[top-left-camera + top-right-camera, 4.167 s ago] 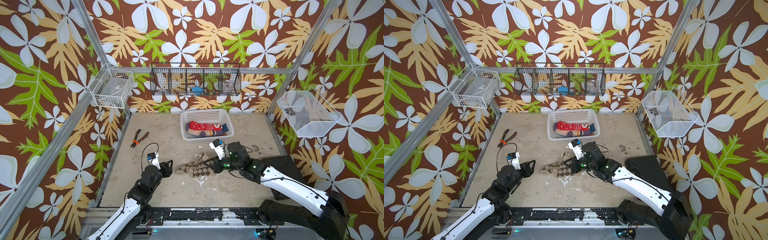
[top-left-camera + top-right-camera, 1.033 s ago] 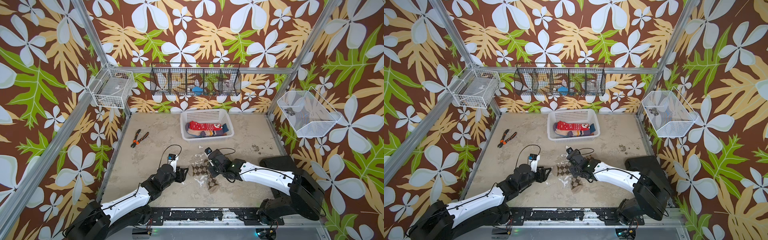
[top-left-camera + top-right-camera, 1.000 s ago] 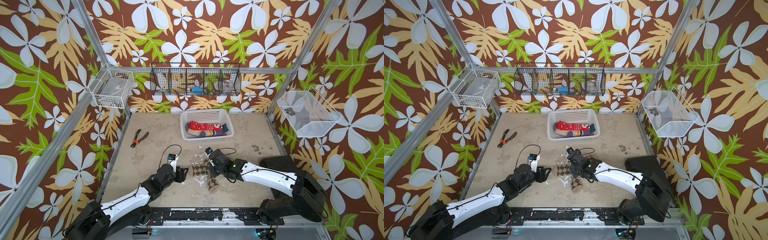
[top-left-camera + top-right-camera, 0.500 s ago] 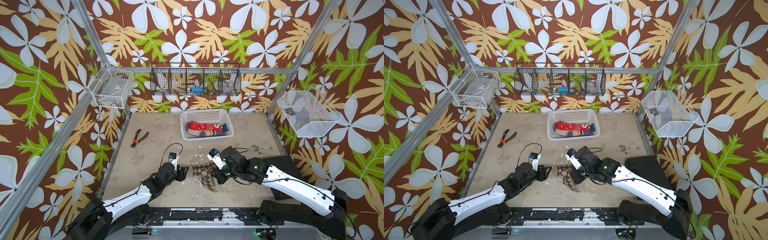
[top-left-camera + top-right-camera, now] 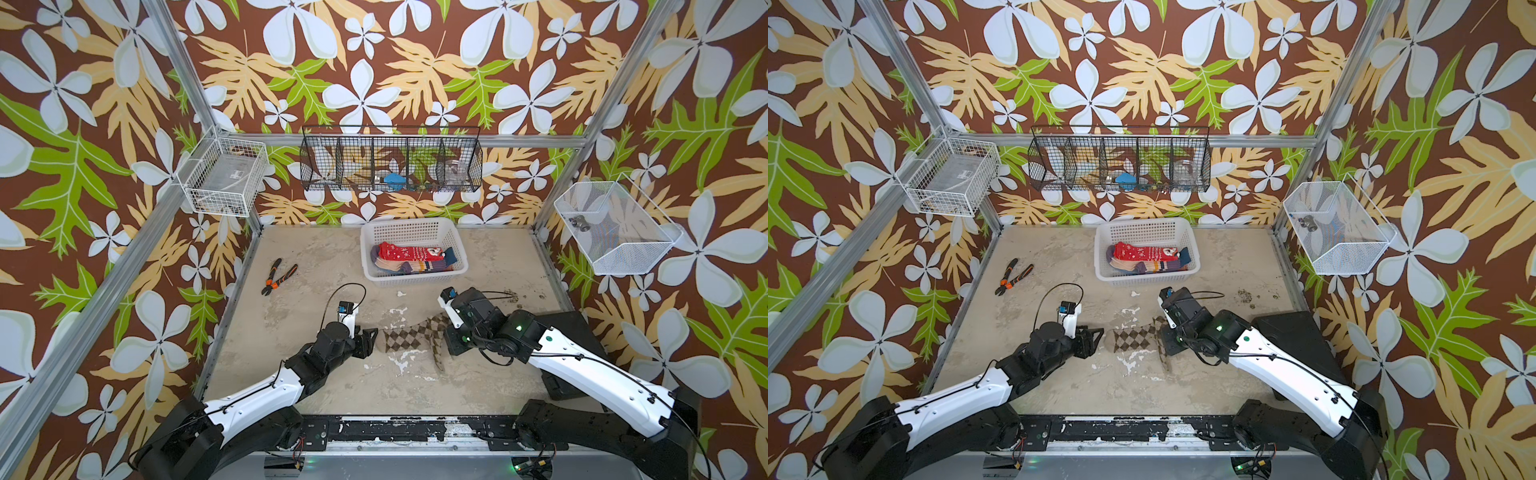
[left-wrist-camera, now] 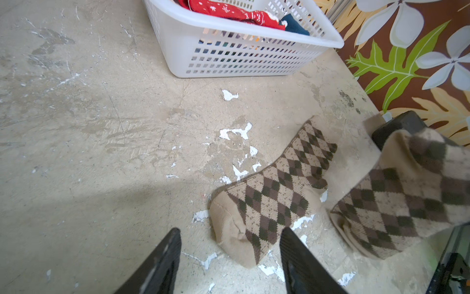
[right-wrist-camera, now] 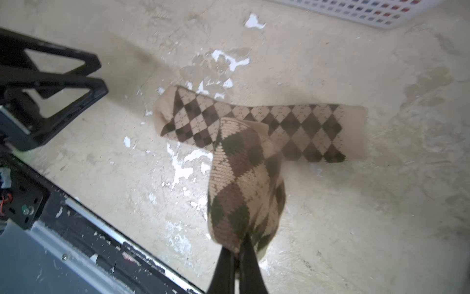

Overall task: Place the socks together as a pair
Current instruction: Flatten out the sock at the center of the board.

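Two brown argyle socks are out on the worn beige desk [image 5: 316,266], in front of the white plastic basket [image 5: 415,232]. The flat argyle sock [image 5: 409,336] lies stretched across the middle of the desk, with its plain tan toe toward the left arm and its cuff toward the right arm. The left fingers [image 5: 368,343] are spread wide and hold nothing. In the left wrist view the toe of the flat argyle sock [image 6: 274,193] sits right at the gap between those fingers [image 6: 292,249]. Whether either finger touches the knit cannot be told.

The right fingers [image 7: 236,252] are pressed together, pinching one end of the hanging argyle sock [image 7: 244,183]. This sock droops from them over the cuff half of the flat sock [image 7: 305,127]. In both top views it shows as a narrow strip [image 5: 437,353] [image 5: 1163,353] dangling just beside the flat sock's cuff end. The pictures do not settle whether its lower tip reaches the desk.

The basket stands at the back of the desk and holds the other socks. A red snowflake sock [image 5: 409,252] lies on top. Beneath it are blue striped socks [image 5: 422,266] and a cream and purple edge [image 5: 380,262], bunched too closely to count.

Orange-handled pliers [image 5: 279,276] lie on the desk toward the left wall, well apart from both arms. A black wire rack [image 5: 390,160] hangs on the back wall, and a white wire basket [image 5: 224,183] is fixed at the left corner post.
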{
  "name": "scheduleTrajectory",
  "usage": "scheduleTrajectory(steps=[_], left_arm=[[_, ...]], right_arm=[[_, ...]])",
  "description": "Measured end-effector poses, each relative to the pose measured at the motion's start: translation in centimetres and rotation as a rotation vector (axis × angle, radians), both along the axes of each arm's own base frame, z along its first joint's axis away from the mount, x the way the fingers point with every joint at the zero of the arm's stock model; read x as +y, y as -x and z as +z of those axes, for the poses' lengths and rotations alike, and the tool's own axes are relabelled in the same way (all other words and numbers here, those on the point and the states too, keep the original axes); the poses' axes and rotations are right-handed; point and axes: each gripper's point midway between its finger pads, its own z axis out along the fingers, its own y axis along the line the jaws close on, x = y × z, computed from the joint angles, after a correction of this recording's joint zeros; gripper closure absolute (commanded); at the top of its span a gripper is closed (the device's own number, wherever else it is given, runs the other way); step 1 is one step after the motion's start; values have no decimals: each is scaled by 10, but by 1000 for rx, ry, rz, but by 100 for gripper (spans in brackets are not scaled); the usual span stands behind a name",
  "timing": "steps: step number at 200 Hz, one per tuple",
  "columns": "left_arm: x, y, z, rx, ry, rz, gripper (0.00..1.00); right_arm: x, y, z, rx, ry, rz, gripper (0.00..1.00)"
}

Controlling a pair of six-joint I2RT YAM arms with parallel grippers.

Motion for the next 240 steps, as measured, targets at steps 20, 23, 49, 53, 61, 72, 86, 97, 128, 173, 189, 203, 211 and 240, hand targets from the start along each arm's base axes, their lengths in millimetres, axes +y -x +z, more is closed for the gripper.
scheduleTrajectory(steps=[20, 23, 49, 53, 61, 72, 86, 97, 128, 173, 189, 203, 211, 240], left_arm=[[-2, 0, -6, 18, -11, -5, 36], [-2, 0, -6, 17, -9, -8, 36], [-5, 1, 2, -7, 24, -23, 36], [-5, 2, 4, -12, 28, -23, 36], [-3, 4, 4, -14, 35, -23, 36], [-1, 7, 4, -19, 45, -24, 36], [2, 12, 4, -16, 62, -20, 36], [4, 14, 4, -18, 68, -18, 36], [8, 19, 6, -16, 85, -11, 36], [7, 22, -2, 19, 78, -21, 35], [7, 22, -4, 26, 76, -19, 35], [7, 22, -5, 31, 71, -19, 35], [6, 22, -6, 34, 69, -19, 35], [6, 19, -5, 34, 61, -12, 35]], right_arm=[[20, 20, -16, 86, 6, 86, 100], [22, 22, -18, 99, 5, 96, 100], [28, 16, -45, 164, 66, 113, 100], [28, 11, -49, 166, 76, 108, 100], [28, 2, -57, 174, 89, 93, 100], [28, -14, -66, 180, 105, 78, 100], [35, -35, -75, 177, 108, 68, 100], [45, -51, -79, 173, 101, 77, 100], [66, -92, -95, 152, 108, 80, 100], [46, -123, -117, 137, 185, 32, 57], [43, -118, -107, 115, 168, 33, 52], [40, -113, -90, 79, 132, 34, 51], [37, -110, -79, 54, 110, 32, 51], [18, -88, -48, -27, 28, 0, 50]])
